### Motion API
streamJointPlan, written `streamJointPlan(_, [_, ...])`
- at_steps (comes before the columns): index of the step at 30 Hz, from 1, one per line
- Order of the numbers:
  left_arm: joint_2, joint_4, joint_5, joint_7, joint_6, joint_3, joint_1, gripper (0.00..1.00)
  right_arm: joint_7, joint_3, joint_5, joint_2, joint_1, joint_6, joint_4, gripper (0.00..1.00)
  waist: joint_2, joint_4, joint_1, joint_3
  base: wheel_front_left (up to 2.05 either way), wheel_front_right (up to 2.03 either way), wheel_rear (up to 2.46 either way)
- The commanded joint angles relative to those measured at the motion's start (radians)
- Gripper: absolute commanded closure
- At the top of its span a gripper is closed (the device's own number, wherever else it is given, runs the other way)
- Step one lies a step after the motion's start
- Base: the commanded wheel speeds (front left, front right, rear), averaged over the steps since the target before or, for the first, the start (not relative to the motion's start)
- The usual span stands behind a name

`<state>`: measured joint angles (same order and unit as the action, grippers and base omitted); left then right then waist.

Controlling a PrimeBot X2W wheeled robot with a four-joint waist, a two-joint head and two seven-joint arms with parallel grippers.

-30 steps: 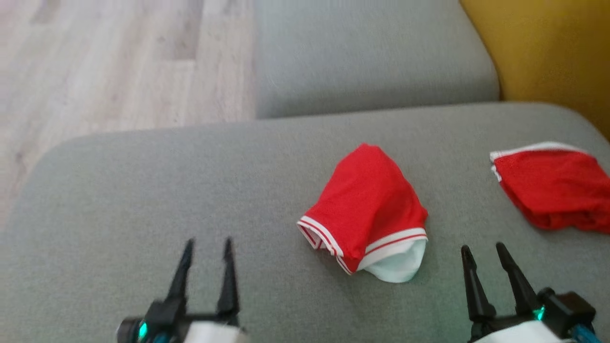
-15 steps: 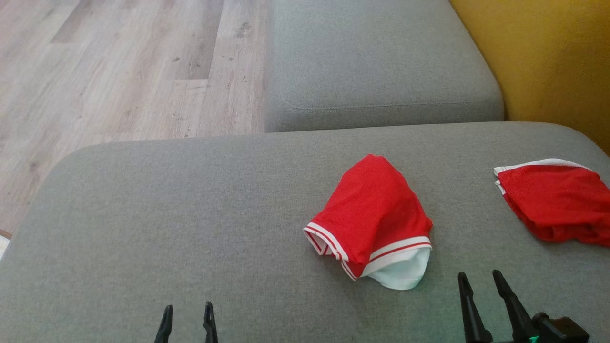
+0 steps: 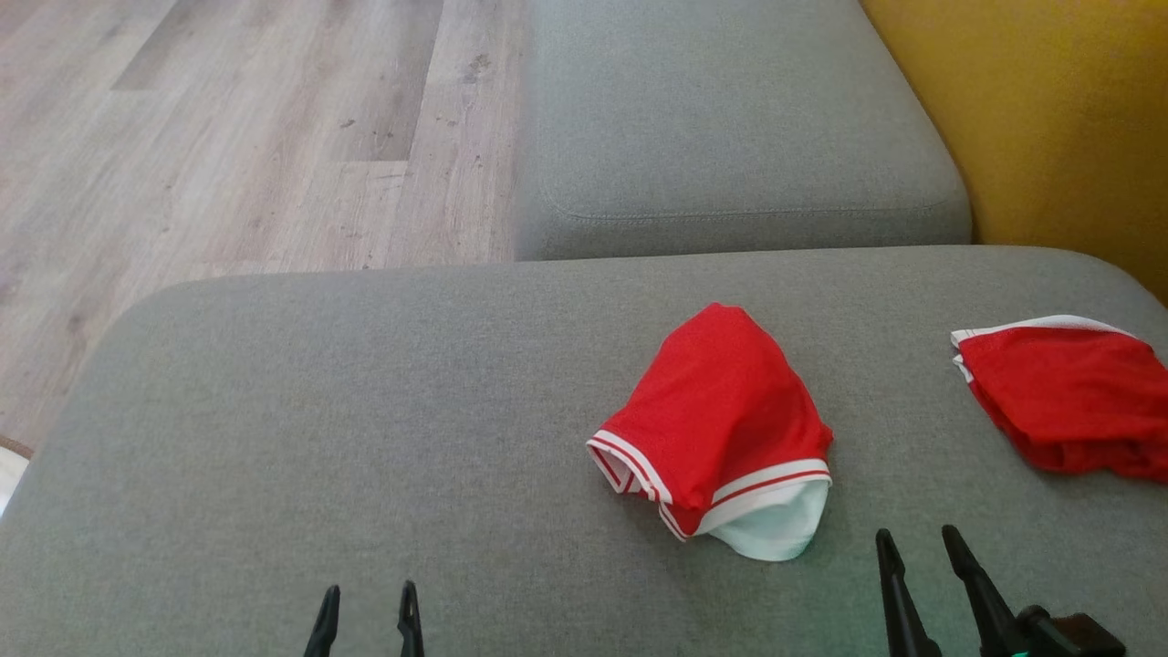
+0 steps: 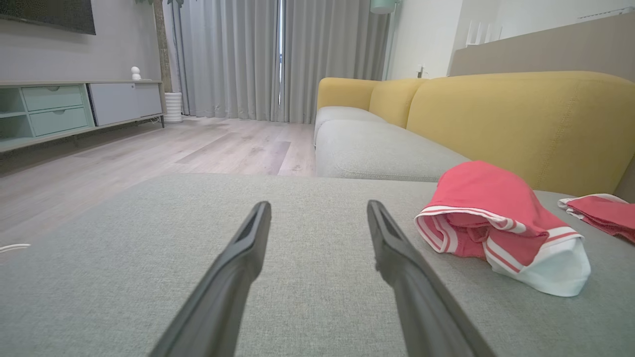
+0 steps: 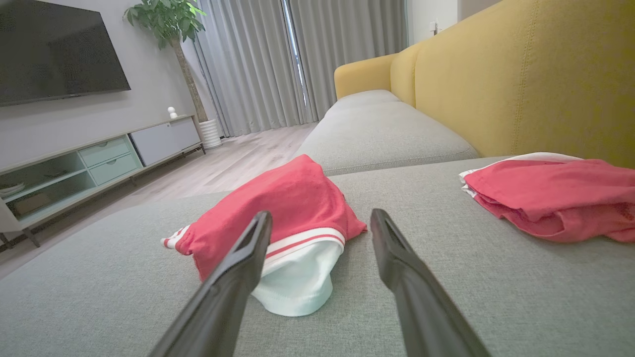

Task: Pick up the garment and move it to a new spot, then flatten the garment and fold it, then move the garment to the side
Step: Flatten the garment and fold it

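- Your work surface was a grey fabric sofa seat cushion [image 3: 365, 411]. A second grey cushion [image 3: 730, 119] adjoined it on the far side, and a yellow backrest [image 3: 1049, 119] ran along the right.
- The garment [image 3: 721, 429], red with white-and-red striped trim and a white lining showing, lay bunched right of centre on the near cushion.
- A second red garment [image 3: 1068, 401] lay well apart from it, near the backrest.
- Your left gripper [image 3: 370, 591] was at the near edge over bare fabric, fingers apart and holding nothing.
- Your right gripper [image 3: 915, 534] was near the garment's white end, fingers apart, touching nothing.
- Beyond the sofa you had pale wood floor [image 3: 228, 137], grey curtains [image 4: 233, 54], a low cabinet [image 4: 59, 109], a wall television [image 5: 54, 49] and a potted plant [image 5: 168, 20].
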<state>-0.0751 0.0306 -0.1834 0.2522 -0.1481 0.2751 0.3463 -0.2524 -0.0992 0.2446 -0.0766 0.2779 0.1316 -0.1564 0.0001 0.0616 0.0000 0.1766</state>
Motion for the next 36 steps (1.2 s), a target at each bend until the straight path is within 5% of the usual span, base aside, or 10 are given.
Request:
streamJointPlan(1, [0.016,-0.027,0.008,0.009,0.003,-0.038,-0.037,0.0,-0.009,-0.02,-0.006,-0.01,-0.029,-0.001,0.029,0.0,-0.0001,-0.001,0.0,0.0,0.0,0.0,0.0])
streamJointPlan(20, [0.024,0.021,0.003,0.01,0.038,-0.016,-0.041,0.0,-0.009,-0.032,-0.008,-0.021,-0.039,-0.001,0.034,0.0,-0.0001,-0.02,0.0,-0.016,0.0,0.0,0.0])
streamJointPlan(36, [0.025,0.343,-0.109,-0.119,0.224,0.352,-0.316,0.0,-0.009,-0.061,-0.007,-0.07,-0.089,-0.001,0.053,0.0,-0.0001,-0.133,0.0,-0.126,0.0,0.0,0.0])
